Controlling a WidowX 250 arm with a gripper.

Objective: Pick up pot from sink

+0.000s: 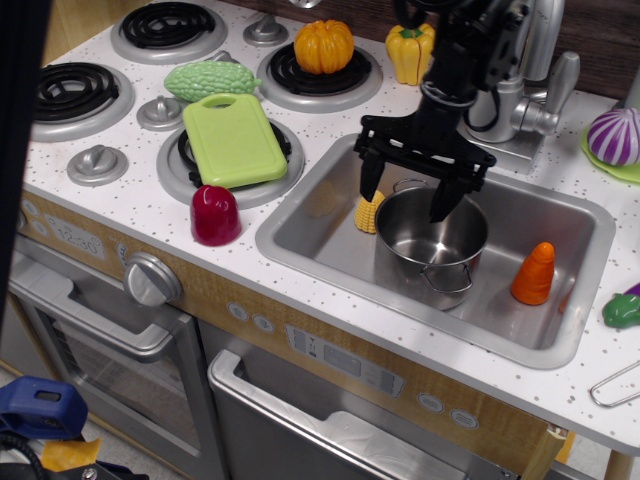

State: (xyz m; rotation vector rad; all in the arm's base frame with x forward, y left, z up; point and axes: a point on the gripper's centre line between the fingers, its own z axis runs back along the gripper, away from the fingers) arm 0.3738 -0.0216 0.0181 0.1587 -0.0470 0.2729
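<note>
The shiny steel pot stands upright in the middle of the sink, one wire handle toward the front and one toward the back. My black gripper is open, its jaws pointing down. The left finger hangs outside the pot's left rim, over the toy corn. The right finger hangs over the inside of the pot. The left rim of the pot lies between the two fingers. I cannot tell whether either finger touches the pot.
An orange toy carrot stands in the sink right of the pot. The faucet rises behind the sink. On the counter are a red toy, a green cutting board, a green gourd, a pumpkin and a yellow pepper.
</note>
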